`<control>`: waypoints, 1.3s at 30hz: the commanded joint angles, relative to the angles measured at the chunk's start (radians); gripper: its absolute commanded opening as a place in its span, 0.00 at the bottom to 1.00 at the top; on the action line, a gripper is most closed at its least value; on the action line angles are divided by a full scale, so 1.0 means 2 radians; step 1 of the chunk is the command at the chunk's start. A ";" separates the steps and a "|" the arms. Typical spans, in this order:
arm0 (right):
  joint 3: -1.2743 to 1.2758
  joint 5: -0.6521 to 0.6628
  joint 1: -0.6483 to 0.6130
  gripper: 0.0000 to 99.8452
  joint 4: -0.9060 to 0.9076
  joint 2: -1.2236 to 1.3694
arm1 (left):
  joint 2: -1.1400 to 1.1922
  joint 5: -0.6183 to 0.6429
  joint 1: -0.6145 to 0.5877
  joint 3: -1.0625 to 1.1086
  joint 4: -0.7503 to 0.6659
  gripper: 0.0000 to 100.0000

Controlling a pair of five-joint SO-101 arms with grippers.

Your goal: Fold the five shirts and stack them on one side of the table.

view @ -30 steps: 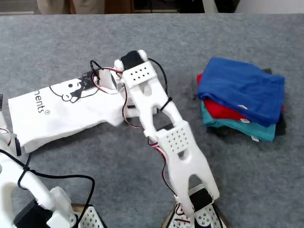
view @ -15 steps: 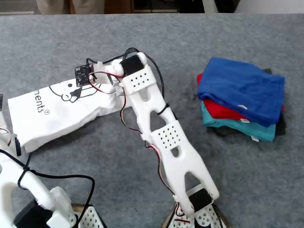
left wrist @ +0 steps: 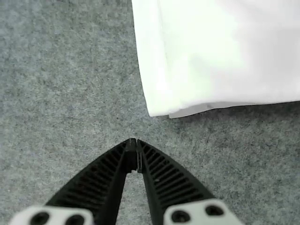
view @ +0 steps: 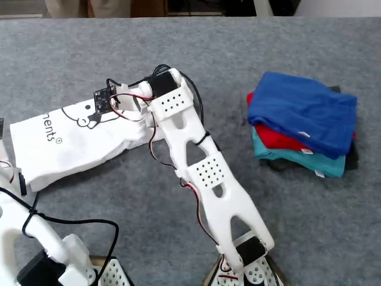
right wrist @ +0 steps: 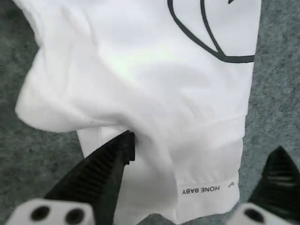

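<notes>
The white shirt (view: 77, 140) lies at 9 o'clock, the right gripper (right wrist: 204, 150) spread wide over it, the left gripper (left wrist: 136, 146) pinched together, empty, by its corner, the folded pile (view: 300, 122) at 3 o'clock.

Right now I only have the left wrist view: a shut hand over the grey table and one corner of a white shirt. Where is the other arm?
Observer: The right hand is open above the white shirt, at the shirt's end nearer the middle of the table.
Operator: Are any shirts stacked?
Observer: Yes, on the right arm's side of the table there is a pile: a blue shirt on top, a red shirt under it and a teal shirt below that.
Operator: How does the white one lie?
Observer: In the high view it is a long band, and the end under the right hand is bunched up.
</notes>
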 commanded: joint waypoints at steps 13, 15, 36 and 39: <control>0.013 -0.125 0.038 0.01 0.012 -0.213 | -0.015 0.003 -0.002 -0.003 -0.001 0.02; 0.076 -0.137 0.034 0.00 0.012 -0.236 | -0.015 0.003 -0.004 -0.003 -0.001 0.02; 1.001 -0.117 -0.072 0.00 -0.233 -0.660 | -0.015 0.003 -0.001 -0.003 -0.002 0.02; 1.049 -0.126 -0.069 0.00 -0.309 -0.639 | -0.015 0.003 -0.002 -0.003 -0.002 0.02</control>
